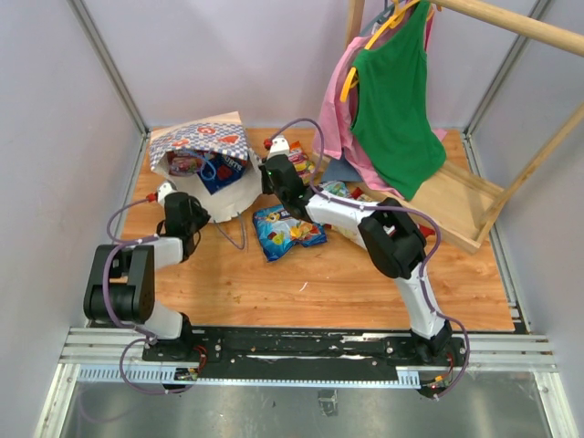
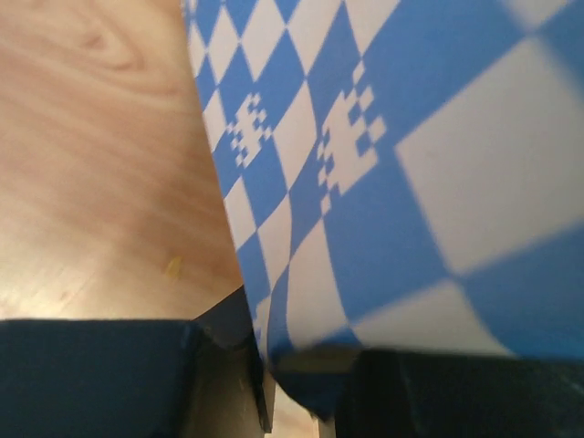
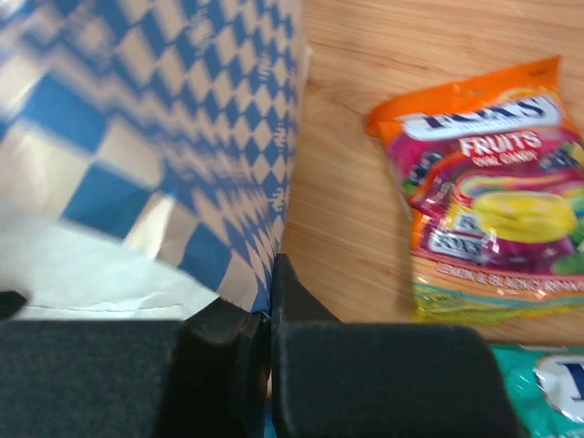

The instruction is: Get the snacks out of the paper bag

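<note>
Nearby, blue packet (image 1: 287,231) beside paper bag (image 1: 239,196); garments (image 1: 394,105) beyond.

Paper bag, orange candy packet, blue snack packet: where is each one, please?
paper bag (image 1: 196,135): top external view, checked upper wall.
orange candy packet (image 3: 493,193): right wrist view, printed front.
blue snack packet (image 1: 287,232): top external view, its middle.

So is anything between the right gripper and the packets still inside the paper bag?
Yes, the paper bag's own checked wall: the right gripper is shut on its edge, and the packets lie inside beyond it.
</note>
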Controlling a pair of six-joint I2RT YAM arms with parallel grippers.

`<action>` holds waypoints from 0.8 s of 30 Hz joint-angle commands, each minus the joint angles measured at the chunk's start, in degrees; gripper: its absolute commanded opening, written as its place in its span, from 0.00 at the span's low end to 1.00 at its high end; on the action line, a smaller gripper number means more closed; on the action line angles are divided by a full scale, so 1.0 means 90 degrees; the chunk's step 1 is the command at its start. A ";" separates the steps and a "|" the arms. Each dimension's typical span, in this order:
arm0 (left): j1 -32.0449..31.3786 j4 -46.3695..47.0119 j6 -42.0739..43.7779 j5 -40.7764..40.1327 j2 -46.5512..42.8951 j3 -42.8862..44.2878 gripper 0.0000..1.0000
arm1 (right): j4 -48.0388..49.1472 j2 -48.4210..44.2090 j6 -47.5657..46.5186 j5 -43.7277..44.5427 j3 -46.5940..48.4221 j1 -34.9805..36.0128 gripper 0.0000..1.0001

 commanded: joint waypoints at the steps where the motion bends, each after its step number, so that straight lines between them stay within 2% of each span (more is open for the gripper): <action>1: -0.0050 -0.0130 0.0363 0.0464 0.0687 0.0838 0.22 | 0.0228 -0.0291 0.0052 0.0925 -0.0449 -0.0176 0.01; 8: -0.0031 -0.0344 0.0877 0.1471 0.1745 0.1902 0.21 | 0.0565 -0.0507 0.0201 0.1594 -0.1134 -0.0181 0.01; 12: -0.0021 -0.0984 0.1203 0.2241 0.2439 0.2724 0.19 | 0.0754 -0.0534 0.0250 0.1774 -0.1342 -0.0181 0.01; 15: -0.0021 -0.0923 0.1209 0.2387 0.2457 0.2679 0.20 | 0.0737 -0.0488 0.0142 0.1786 -0.1254 -0.0175 0.01; 20: -0.0031 -0.0308 0.1308 0.1963 0.1208 0.1632 0.41 | 0.0738 -0.0450 -0.0062 0.1649 -0.1100 -0.0200 0.01; 24: -0.0031 -0.0612 0.1476 0.1194 -0.0296 0.1041 0.61 | 0.0737 -0.0466 0.0034 0.1404 -0.1108 -0.0231 0.01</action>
